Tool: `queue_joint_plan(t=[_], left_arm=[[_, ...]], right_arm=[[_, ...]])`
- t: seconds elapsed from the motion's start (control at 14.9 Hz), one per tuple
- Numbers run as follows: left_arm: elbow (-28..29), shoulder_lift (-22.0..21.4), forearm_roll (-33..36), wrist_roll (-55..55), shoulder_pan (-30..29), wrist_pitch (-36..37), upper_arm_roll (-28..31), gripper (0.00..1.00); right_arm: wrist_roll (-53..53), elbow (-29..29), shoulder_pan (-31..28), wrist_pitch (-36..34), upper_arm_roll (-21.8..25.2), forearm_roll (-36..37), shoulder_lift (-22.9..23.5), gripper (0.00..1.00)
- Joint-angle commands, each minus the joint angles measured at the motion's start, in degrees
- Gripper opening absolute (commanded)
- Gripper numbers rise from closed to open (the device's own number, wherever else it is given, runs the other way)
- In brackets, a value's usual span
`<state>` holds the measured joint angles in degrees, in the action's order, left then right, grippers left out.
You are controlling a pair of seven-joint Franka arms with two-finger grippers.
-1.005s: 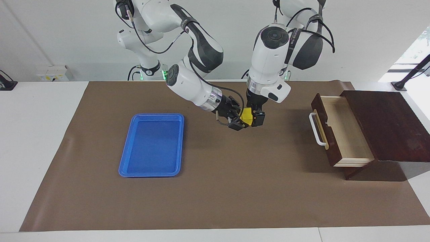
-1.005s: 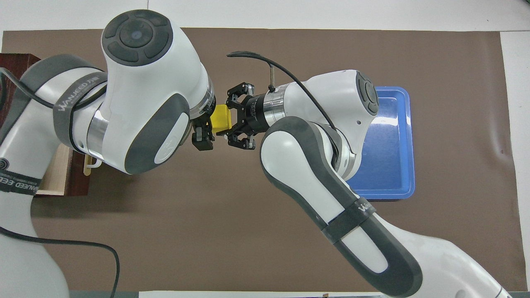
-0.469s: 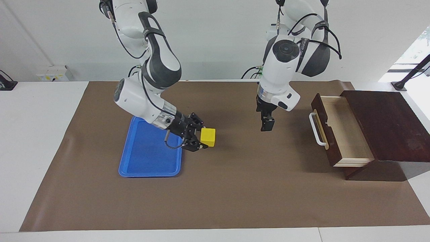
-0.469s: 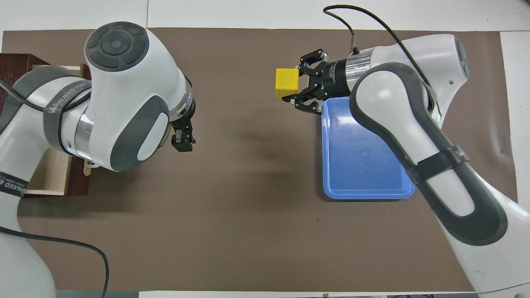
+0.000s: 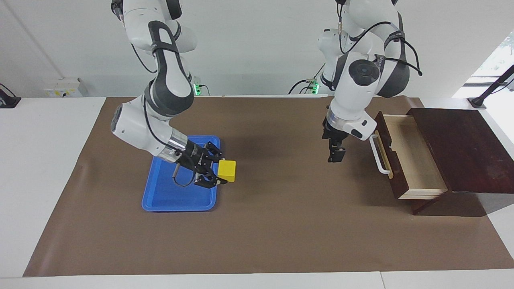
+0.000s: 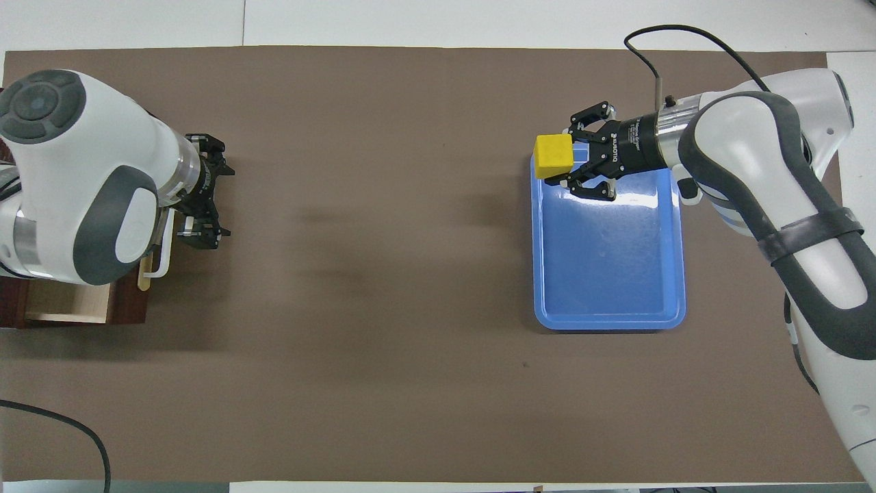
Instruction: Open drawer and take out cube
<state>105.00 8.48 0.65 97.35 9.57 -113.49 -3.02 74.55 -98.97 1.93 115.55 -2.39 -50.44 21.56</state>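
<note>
The small yellow cube (image 5: pixel 227 170) is held in my right gripper (image 5: pixel 220 174), up in the air over the rim of the blue tray (image 5: pixel 160 196) on the side toward the drawer. The overhead view shows the cube (image 6: pixel 553 155) and my right gripper (image 6: pixel 567 157) over the tray's corner (image 6: pixel 540 205). The dark brown drawer (image 5: pixel 417 160) stands pulled out of its box (image 5: pixel 461 148), its pale inside empty, with the white handle (image 5: pixel 378 154) in front. My left gripper (image 5: pixel 335 154) hangs open and empty just in front of the handle; it also shows in the overhead view (image 6: pixel 211 190).
A brown mat (image 5: pixel 281 224) covers the table between the tray and the drawer. The blue tray (image 6: pixel 609 274) has nothing lying in it. White table margins run around the mat.
My right gripper took the cube from my left gripper over the mat's middle and carried it to the tray's edge. My left gripper let go and drew back to the drawer's handle.
</note>
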Motion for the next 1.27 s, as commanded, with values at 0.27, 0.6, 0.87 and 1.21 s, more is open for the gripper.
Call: queue_joint_plan(t=[0.27, 0.6, 0.87, 1.21], left_arm=[[3.72, -2.6, 1.54, -15.77, -10.53, -2.62, -0.5, 1.0], [2.85, -2.33, 4.88, -23.94, -15.71, -2.79, -0.5, 1.0], [2.05, -1.89, 5.5, -29.57, -19.85, -4.46, -0.5, 1.0], [1.52, -1.8, 5.51, -29.5, -20.3, -4.2, -0.5, 1.0]], right_arm=[[-15.99, -19.74, -3.95, 2.99, -0.25, 0.52, -10.12, 0.0], [-23.91, -30.21, -4.47, 10.29, -0.25, -0.53, -14.44, 0.0], [-29.36, -34.88, -1.49, 18.21, -0.33, -9.13, -15.23, 0.0], [-29.63, -35.59, 1.32, 20.15, -0.33, -11.35, -15.32, 0.0]])
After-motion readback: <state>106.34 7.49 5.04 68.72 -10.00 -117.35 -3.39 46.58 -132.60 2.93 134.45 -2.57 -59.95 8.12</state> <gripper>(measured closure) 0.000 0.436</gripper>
